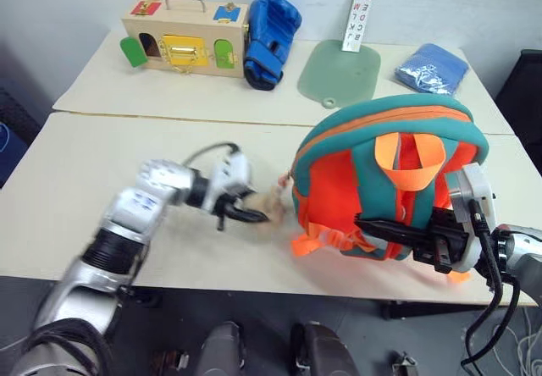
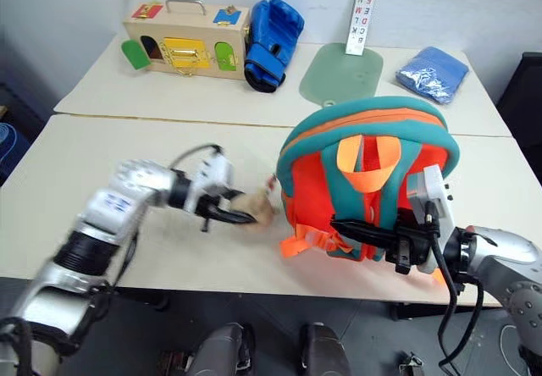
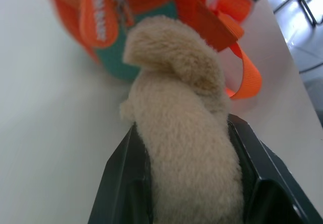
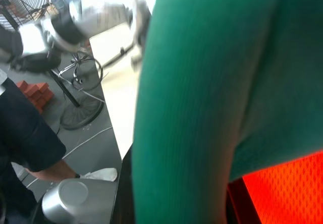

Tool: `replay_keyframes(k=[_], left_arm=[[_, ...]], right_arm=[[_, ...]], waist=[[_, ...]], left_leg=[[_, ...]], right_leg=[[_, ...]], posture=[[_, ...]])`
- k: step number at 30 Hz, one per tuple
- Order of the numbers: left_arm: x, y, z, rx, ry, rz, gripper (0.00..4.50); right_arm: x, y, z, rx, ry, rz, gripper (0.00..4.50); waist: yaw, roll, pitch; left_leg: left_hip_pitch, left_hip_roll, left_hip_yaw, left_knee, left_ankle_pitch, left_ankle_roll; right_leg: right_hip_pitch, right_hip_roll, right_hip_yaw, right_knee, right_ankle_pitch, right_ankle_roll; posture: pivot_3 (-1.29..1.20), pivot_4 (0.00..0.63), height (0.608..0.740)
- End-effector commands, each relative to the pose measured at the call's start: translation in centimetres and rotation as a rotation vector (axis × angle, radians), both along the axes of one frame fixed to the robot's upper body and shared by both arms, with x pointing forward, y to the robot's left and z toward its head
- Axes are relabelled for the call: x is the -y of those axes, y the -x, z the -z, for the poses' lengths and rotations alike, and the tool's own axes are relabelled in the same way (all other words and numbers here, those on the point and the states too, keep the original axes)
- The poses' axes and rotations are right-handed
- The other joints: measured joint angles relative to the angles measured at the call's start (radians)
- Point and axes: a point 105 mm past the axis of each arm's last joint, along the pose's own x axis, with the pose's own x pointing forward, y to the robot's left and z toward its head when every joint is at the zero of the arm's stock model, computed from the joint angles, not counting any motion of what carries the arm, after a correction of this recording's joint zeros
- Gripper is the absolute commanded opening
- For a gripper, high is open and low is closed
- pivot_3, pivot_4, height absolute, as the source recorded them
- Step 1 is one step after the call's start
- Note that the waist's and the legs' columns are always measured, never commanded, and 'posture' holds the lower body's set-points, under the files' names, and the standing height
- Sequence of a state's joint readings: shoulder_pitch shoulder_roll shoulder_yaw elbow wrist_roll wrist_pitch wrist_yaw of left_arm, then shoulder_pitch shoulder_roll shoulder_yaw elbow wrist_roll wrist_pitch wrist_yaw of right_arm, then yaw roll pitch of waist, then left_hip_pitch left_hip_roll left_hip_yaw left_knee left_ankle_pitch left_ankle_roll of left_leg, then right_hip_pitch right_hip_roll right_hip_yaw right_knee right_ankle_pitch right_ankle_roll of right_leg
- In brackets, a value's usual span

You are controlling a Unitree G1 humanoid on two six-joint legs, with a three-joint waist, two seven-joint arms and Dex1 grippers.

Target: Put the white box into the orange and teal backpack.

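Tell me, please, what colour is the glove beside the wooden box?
Blue; the glove shows best in the left eye view.

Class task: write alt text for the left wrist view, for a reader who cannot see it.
A tan plush toy lies between the two black fingers of the left end effector, which is closed on it. Beyond it on the pale table stands the orange and teal backpack, with orange straps trailing.

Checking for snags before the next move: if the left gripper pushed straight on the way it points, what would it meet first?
Probably the orange and teal backpack: the left gripper, shut on the tan plush toy, points at its lower side.
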State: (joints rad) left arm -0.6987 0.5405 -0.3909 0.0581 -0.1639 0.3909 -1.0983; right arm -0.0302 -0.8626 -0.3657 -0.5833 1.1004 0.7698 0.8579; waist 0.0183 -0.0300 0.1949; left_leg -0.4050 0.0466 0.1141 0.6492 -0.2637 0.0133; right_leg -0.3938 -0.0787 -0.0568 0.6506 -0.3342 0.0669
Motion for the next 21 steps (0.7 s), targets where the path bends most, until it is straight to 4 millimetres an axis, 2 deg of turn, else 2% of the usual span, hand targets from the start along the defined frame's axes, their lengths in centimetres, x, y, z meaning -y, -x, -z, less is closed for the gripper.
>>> replay_keyframes(k=[1, 4, 6, 8, 10, 13, 16, 18, 20, 21], left_arm=[[0.7, -1.9, 1.0, 0.089, -0.044, -0.069, 1.35], [0.5, -3.1, 0.9, 0.096, -0.021, -0.121, 1.35], [-0.5, -3.8, 0.4, 0.088, -0.004, -0.156, 1.35], [-2.0, -4.2, -0.3, 0.054, 0.028, -0.196, 2.08], [-3.4, -3.7, -1.2, -0.006, 0.073, -0.200, 2.64], [-6.0, -1.1, -2.3, -0.128, 0.115, -0.151, 3.58], [-8.8, 1.1, -4.4, -0.200, 0.195, -0.161, 4.49], [-10.2, 1.7, -5.6, -0.203, 0.230, -0.194, 4.50], [-12.2, 2.2, -7.4, -0.175, 0.266, -0.253, 4.50], [-13.8, 2.7, -9.2, -0.177, 0.318, -0.280, 4.50]], right_arm=[[-0.2, 0.2, -0.7, 0.055, -0.002, 0.004, 0.00], [-0.2, 0.1, -0.8, 0.055, -0.010, 0.024, 0.00], [0.2, -0.2, -0.7, 0.027, -0.030, 0.060, 0.66], [0.7, -0.2, -0.5, 0.002, -0.044, 0.090, 1.22], [1.8, -0.1, 0.0, -0.012, -0.031, 0.142, 1.92], [4.8, 0.5, 0.9, -0.045, 0.055, 0.240, 2.88], [8.5, 2.1, 0.1, -0.066, 0.120, 0.302, 3.92], [10.3, 2.6, -0.7, -0.058, 0.151, 0.334, 4.46], [12.6, 3.3, -1.7, -0.054, 0.198, 0.368, 4.46], [14.5, 3.4, -2.6, -0.053, 0.214, 0.410, 4.46]], waist=[[0.003, 0.001, -0.001], [0.005, 0.002, -0.001], [0.004, 0.001, -0.001], [0.002, 0.001, -0.001], [-0.004, 0.001, -0.001], [-0.021, 0.002, -0.001], [-0.025, 0.002, -0.001], [-0.021, 0.002, -0.001], [-0.021, 0.002, -0.001], [-0.020, 0.002, -0.001]], left_leg=[[0.000, 0.000, 0.000, 0.000, 0.000, 0.000], [0.001, 0.000, 0.000, 0.000, 0.000, 0.000], [0.001, 0.000, 0.000, 0.000, 0.000, 0.000], [0.001, 0.000, 0.000, 0.000, 0.000, 0.000], [0.001, 0.001, 0.000, 0.000, 0.000, 0.000], [0.001, 0.001, 0.000, -0.002, 0.001, -0.001], [0.002, 0.002, 0.000, -0.002, 0.001, -0.002], [0.002, 0.001, 0.000, -0.002, 0.001, -0.002], [0.002, 0.001, -0.001, -0.001, 0.001, -0.002], [0.002, 0.001, -0.001, -0.001, 0.001, -0.001]], right_leg=[[0.000, 0.000, 0.000, 0.000, 0.000, 0.000], [0.000, 0.000, 0.000, 0.001, 0.000, 0.000], [0.001, 0.000, 0.000, 0.001, 0.000, 0.000], [0.001, 0.000, 0.000, 0.002, 0.000, 0.000], [0.000, 0.000, -0.001, 0.002, 0.000, 0.000], [-0.001, 0.001, -0.001, 0.002, -0.001, -0.001], [0.000, 0.001, -0.002, 0.002, -0.001, -0.002], [0.000, 0.001, -0.002, 0.002, -0.001, -0.002], [0.001, 0.001, -0.002, 0.002, -0.001, -0.002], [0.001, 0.001, -0.002, 0.002, -0.001, -0.002]], posture=[[0.00, 0.150, 0.740], [0.00, 0.150, 0.740], [0.00, 0.150, 0.740], [0.00, 0.150, 0.740], [0.00, 0.150, 0.740], [0.00, 0.150, 0.740], [0.00, 0.150, 0.740], [0.00, 0.150, 0.740], [0.00, 0.150, 0.740], [0.00, 0.150, 0.740]])
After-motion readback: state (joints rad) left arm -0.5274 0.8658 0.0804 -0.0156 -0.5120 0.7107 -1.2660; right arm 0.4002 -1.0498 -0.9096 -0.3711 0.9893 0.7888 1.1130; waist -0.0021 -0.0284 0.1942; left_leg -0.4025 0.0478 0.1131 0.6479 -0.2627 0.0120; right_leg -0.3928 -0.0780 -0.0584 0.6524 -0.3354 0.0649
